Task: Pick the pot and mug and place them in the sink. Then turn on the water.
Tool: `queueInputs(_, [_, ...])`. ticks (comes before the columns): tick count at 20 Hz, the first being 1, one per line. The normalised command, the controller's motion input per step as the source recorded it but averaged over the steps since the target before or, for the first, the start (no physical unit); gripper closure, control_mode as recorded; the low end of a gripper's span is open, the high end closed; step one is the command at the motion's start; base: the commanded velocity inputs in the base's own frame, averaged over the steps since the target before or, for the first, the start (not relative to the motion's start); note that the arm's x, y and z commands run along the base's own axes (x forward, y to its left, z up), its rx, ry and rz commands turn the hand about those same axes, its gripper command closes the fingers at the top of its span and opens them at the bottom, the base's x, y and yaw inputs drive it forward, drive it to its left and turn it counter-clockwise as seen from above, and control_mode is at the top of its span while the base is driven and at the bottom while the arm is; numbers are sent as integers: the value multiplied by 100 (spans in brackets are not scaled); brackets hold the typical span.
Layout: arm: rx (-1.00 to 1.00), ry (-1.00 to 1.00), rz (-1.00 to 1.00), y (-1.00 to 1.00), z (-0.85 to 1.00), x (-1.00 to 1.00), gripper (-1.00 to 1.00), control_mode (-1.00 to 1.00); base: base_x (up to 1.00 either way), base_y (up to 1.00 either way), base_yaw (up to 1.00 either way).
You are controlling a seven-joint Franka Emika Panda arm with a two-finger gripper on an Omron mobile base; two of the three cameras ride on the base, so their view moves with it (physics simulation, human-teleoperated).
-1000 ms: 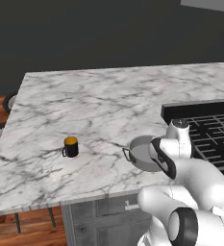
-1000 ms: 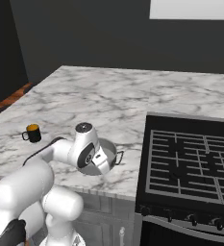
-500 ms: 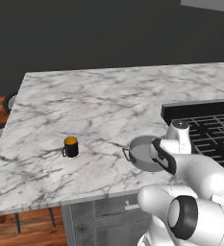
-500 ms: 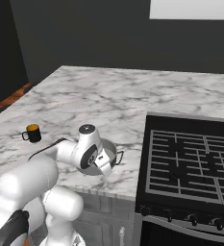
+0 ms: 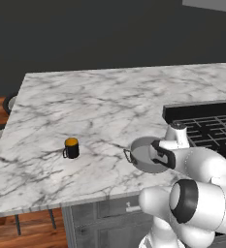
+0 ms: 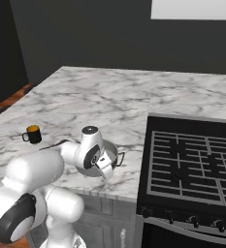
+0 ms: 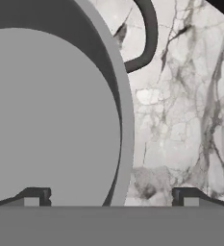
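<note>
Not much has shifted since half a second back: the arm has settled a touch lower over the pot (image 5: 144, 155), and the mug (image 5: 72, 148) and pot sit right where they were on the marble table (image 5: 95, 106).

Right now the pincer (image 7: 111, 194) is spread wide, with nothing in it. From the hand view its two dark fingertips (image 7: 34, 196) straddle the pot's rim: one tip sits over the grey inside of the pot, the other over bare marble just outside the wall. One of the pot's loop handles (image 7: 144, 36) curls out near the top of that view.

The pot sits near the front edge of the table, just beside the black stove (image 6: 197, 164), partly covered by the robot's wrist in both base views. The mug, black with an orange top, stands upright well off to the left of the pot, also toward the front of the table, handle pointing left in the left base view.
</note>
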Motion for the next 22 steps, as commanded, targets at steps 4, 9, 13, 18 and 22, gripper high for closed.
queueInputs(4, [0, 9, -1, 0, -14, 17, -100, -100, 0, 0, 0])
queueInputs(9, [0, 9, -1, 0, -7, 17, -100, -100, 0, 0, 0])
queueInputs(13, [0, 1, 0, -1, -5, 2, -100, -100, 0, 0, 0])
queueInputs(18, [0, 1, 0, 0, 0, 0, 100, -100, 0, 0, 0])
queueInputs(22, [0, 3, 0, 0, 0, 0, 100, -100, 0, 0, 0])
